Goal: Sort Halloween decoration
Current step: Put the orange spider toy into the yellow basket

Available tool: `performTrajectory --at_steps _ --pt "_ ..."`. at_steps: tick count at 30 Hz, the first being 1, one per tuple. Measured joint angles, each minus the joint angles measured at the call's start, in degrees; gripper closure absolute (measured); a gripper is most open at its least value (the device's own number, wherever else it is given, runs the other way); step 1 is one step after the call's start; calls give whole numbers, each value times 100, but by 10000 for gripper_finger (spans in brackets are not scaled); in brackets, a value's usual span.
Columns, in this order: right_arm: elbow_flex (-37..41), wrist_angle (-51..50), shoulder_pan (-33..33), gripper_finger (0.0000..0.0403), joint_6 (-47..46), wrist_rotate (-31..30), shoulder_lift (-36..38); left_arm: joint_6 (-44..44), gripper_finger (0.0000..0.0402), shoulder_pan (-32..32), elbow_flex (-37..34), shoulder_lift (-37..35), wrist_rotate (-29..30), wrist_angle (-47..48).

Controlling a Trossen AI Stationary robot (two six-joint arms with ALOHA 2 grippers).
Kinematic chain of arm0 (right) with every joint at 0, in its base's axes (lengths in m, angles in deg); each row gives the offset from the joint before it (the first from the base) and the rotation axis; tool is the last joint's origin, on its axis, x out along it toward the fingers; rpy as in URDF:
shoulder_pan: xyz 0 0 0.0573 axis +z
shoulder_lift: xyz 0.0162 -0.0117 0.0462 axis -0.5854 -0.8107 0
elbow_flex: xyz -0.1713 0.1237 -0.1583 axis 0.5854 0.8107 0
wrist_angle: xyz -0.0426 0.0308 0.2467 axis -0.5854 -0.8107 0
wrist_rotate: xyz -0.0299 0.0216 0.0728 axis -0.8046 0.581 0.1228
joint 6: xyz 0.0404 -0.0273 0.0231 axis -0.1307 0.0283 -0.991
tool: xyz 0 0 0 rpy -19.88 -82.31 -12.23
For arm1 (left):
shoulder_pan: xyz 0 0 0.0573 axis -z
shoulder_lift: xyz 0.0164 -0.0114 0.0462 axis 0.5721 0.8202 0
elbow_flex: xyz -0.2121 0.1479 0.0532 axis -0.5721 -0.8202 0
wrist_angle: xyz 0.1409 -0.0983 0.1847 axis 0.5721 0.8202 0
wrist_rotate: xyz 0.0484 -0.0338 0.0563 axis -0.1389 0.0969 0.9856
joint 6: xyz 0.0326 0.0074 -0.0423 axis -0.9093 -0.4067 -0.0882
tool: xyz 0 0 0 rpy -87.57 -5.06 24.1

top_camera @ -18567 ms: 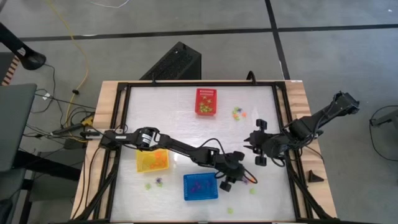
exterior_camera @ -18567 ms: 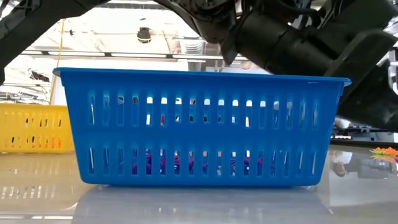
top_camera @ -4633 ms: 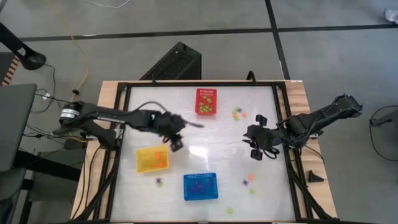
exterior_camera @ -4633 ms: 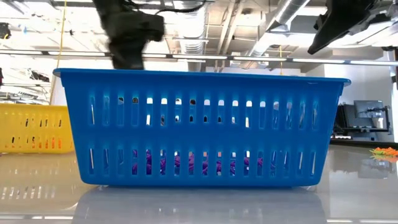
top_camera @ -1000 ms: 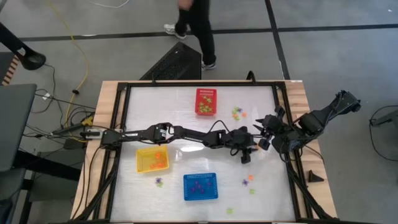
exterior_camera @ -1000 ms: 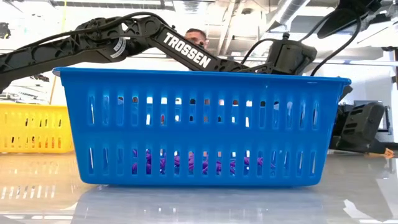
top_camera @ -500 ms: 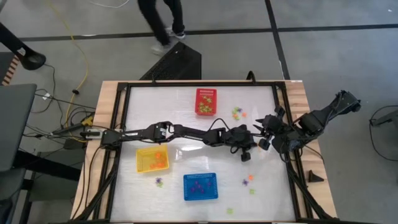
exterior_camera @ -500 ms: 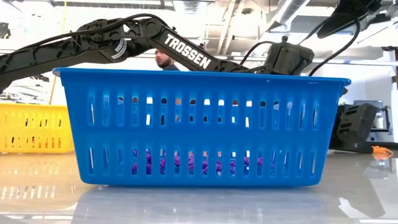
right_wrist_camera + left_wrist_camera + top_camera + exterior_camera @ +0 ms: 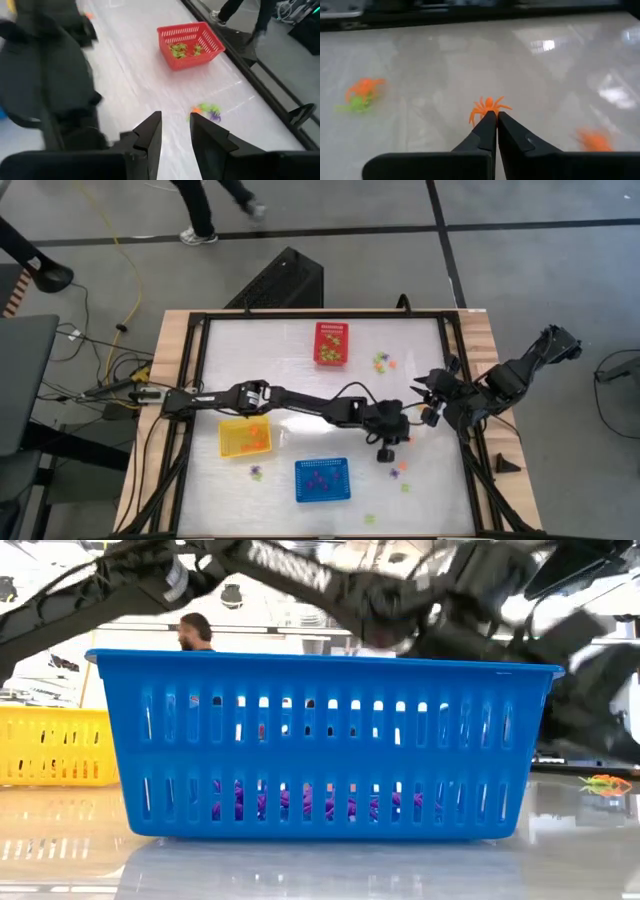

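Observation:
An orange spider trinket (image 9: 489,105) of the Halloween decoration sits at the tips of my left gripper (image 9: 495,114), which is shut on it. That gripper (image 9: 385,452) reaches over the table's right middle, right of the blue basket (image 9: 322,480). Loose trinkets lie nearby (image 9: 400,470), and more (image 9: 383,362) lie right of the red basket. My right gripper (image 9: 175,122) waits open and empty near the right edge (image 9: 425,392), pointing toward the red basket (image 9: 190,42). My left gripper pinches the orange spider's rear side (image 9: 490,111) between the very tips of its two fingers. The fingers slant down toward the table. The spider's body and legs spread out beyond the tips; whether it is clear of the table does not show.
A yellow basket (image 9: 245,437) stands at the near left and the red basket (image 9: 332,343) at the far middle. An orange and green pair (image 9: 360,95) and another orange trinket (image 9: 594,141) lie near my left gripper. A person walks beyond the far edge (image 9: 210,205).
My left gripper has moved toward the table's near edge and a little left, and the arm has risen in the low view. The person behind the table has walked to the left.

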Motion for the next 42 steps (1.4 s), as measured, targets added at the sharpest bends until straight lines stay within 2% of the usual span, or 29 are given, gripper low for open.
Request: performTrajectory --at_steps 4,8,13,24,29,33,37,39,42 --pt "0 -8 136 269 -203 3 -92 -536 401 239 2 -461 145 1039" --pt "4 -1 273 269 -419 38 -197 -948 401 447 7 -711 853 2180" --pt "2 -44 404 269 -440 33 -302 -1140 401 481 2 -1058 960 3515" --pt "2 -111 404 269 -451 -14 -357 -991 401 576 4 -1784 1946 5942" --pt "2 -109 405 269 -456 -13 -358 -469 401 571 4 -2221 1960 7125" --pt "2 -122 459 269 -575 -4 -358 -63 401 648 -65 -2615 2331 7704" --pt "2 -126 551 269 -602 5 -358 423 401 839 -816 -3356 2548 7802" --pt "2 -126 607 269 -606 7 -358 719 401 937 -1525 -3944 2680 7653" --pt "2 -116 664 269 -604 7 -358 1223 401 1091 -2899 -4973 2749 6896"
